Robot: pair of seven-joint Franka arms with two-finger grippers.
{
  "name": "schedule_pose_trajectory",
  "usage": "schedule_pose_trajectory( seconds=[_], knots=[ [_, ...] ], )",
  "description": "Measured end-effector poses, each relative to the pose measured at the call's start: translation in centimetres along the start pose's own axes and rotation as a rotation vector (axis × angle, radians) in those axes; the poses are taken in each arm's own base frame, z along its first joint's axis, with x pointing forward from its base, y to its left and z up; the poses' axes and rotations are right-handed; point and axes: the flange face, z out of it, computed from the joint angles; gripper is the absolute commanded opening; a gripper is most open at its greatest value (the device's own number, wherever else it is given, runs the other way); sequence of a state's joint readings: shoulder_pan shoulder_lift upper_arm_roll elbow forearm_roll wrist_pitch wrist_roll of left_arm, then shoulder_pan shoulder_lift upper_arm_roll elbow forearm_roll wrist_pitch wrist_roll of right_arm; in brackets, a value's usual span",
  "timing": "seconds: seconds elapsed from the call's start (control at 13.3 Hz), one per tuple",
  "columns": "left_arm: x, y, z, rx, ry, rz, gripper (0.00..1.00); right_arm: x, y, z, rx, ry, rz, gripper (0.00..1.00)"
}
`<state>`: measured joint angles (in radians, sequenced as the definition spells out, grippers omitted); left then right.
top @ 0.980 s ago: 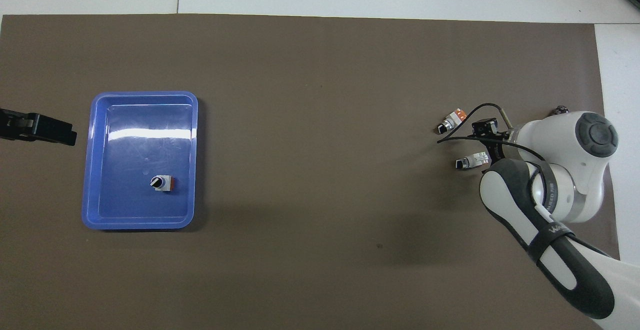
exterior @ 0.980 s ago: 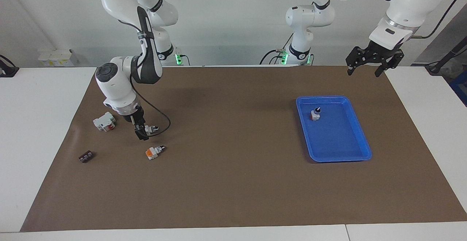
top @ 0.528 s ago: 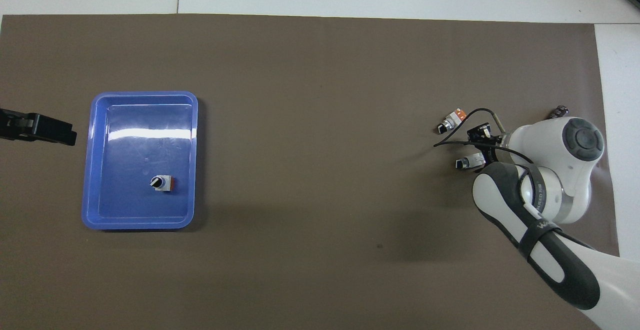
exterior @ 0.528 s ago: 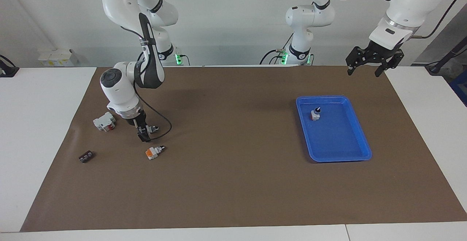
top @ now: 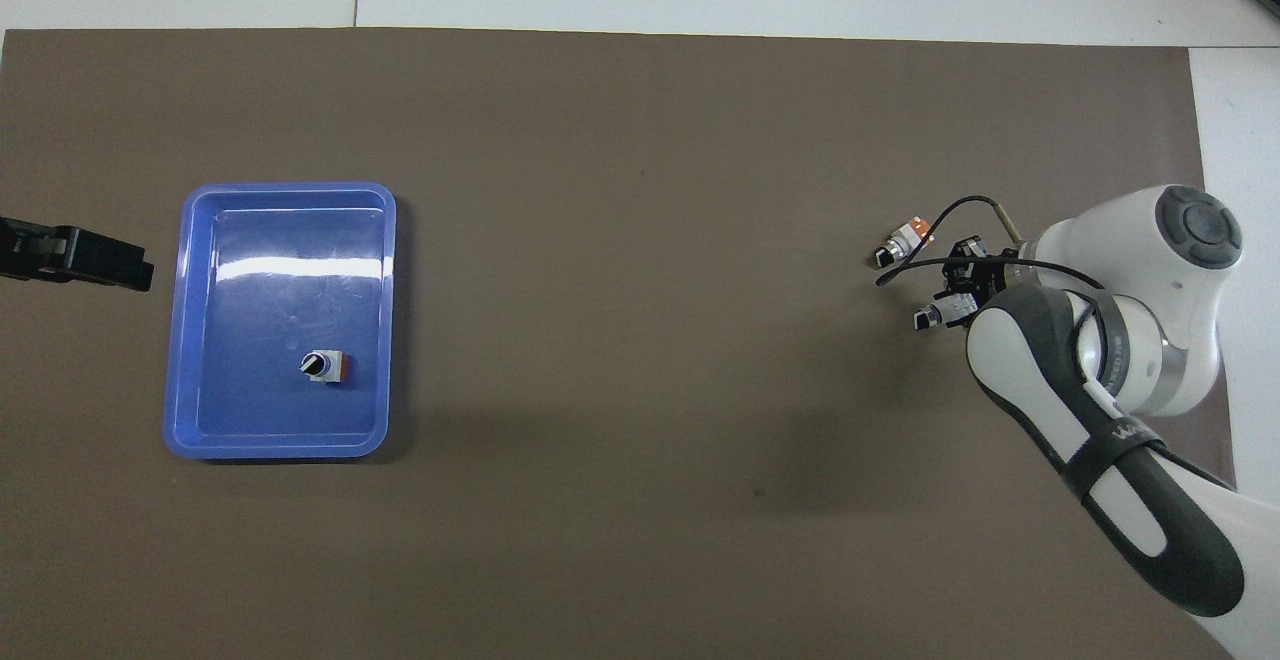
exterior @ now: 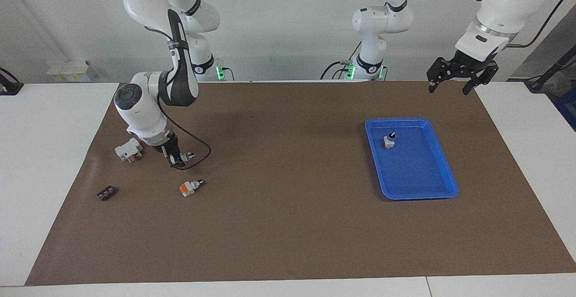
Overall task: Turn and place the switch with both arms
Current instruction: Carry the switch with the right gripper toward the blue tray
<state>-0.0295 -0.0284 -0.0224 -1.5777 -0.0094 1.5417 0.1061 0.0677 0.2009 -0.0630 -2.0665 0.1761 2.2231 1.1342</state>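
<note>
Since a second ago the right arm's wrist has swung back a bit toward its own end of the desk (exterior: 288, 243), and the right claw (exterior: 174, 157) sits down on the switch (exterior: 186, 156), which has shifted slightly. Using the orange-ended switch (exterior: 189, 187) as the landmark: the switch is just beside it, nearer the robots, and I can't tell if it's resting on the mat or lifted. Looks like the right claw is clamped around its body, with only the white body and black knob poking out. Facing view shows the claw fingers at the switch; overhead, the switch's white body and knob both show, with part of the claw. The blue tray (exterior: 443, 171), well apart toward the left arm's end, holds a red-based switch (exterior: 389, 141). The left claw (exterior: 451, 82) waits in the air, fingers spread apart.
</note>
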Motion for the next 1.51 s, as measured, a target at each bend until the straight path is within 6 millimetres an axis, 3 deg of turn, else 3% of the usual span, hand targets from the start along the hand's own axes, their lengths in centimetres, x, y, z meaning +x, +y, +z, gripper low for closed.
schedule_pose_trajectory(
  seconds=[0.3,0.53,0.75,1.28,1.51],
  knots=[
    [0.0,0.0,0.0,0.0,0.0,0.0,1.0,-4.9,-3.4,-6.6,0.03,-0.267,0.034,0.0],
    [0.0,0.0,0.0,0.0,0.0,0.0,1.0,-12.0,-6.2,-9.8,0.108,-0.443,-0.012,0.0],
    [0.0,0.0,0.0,0.0,0.0,0.0,1.0,-16.9,-8.1,-13.0,0.2,-0.627,-0.003,0.0],
    [-0.6,1.4,-0.8,0.001,0.001,0.026,1.0,-27.7,-8.3,-17.2,0.146,-0.718,0.069,0.0],
    [-1.3,2.2,-1.6,0.003,0.004,0.041,1.0,-30.9,-8.5,-18.2,0.146,-0.747,0.181,0.0]
  ],
)
